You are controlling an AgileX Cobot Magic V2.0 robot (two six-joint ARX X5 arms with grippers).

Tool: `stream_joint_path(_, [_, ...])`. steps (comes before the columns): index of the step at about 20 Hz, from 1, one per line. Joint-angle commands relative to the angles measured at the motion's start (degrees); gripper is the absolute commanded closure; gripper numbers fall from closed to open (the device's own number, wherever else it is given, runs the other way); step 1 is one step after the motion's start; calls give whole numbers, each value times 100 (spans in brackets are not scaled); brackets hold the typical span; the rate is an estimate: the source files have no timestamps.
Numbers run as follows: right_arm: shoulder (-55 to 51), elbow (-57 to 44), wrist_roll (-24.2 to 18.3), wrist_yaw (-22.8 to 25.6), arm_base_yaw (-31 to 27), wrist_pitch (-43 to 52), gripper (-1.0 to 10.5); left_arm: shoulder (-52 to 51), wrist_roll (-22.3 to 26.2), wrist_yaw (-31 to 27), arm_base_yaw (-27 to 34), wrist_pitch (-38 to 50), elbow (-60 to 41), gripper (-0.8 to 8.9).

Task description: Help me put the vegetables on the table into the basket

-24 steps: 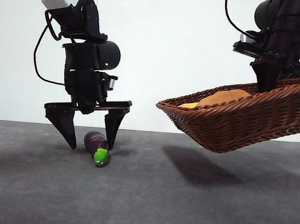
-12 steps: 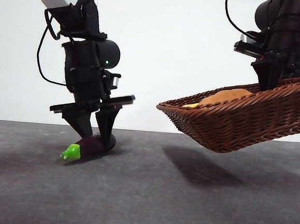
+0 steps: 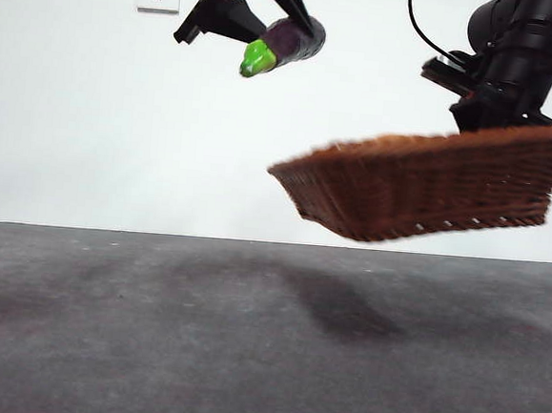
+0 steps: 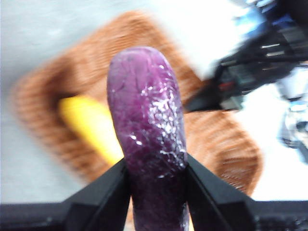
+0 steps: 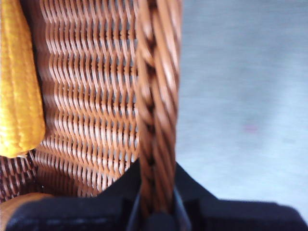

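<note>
Eggplant (image 3: 287, 41) aloft: the left gripper (image 3: 272, 20) holds the dark purple vegetable high above the grey tabletop (image 3: 265, 340), its fingers clenched on the vegetable's flanks. In the front view the long axis tilts, green stem end pointing down and away from the basket (image 3: 421, 184). The basket itself hangs in mid-air, nearly level, off to the side and below the eggplant; the right gripper (image 3: 499, 104) has its fingers pinched on the braided rim at the far end. The left wrist view looks down the purple body (image 4: 147, 125) onto the wicker floor beyond, where a yellow corn-like piece (image 4: 91, 127) already lies; the right wrist view shows that same yellow piece (image 5: 19, 82) against the weave. Judging from this, the eggplant sits near or just over the basket's open end, so release looks close.
</note>
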Motion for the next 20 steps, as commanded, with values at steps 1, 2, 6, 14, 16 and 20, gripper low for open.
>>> stream_joint_path(1, [-63, 7, 33, -190, 138, -15, 954, 129, -186, 7, -66, -129, -28, 795])
stream_joint_path(2, [-61, 7, 31, -190, 232, -17, 954, 151, -188, 7, -107, -162, -28, 795])
stream_joint_path(6, [-63, 7, 28, -192, 595, 50, 954, 186, -459, -44, -219, -57, -28, 795])
stream_joint_path(14, [-61, 7, -120, -743, 1156, 46, 954, 321, -671, -181, -223, -610, -31, 517])
stream_joint_path(16, [-61, 7, -120, -809, 1209, 44, 954, 321, -745, -177, -223, -621, -31, 373])
stream_joint_path(20, [-63, 7, -111, -774, 1207, 44, 954, 306, -782, -181, -219, -601, -31, 371])
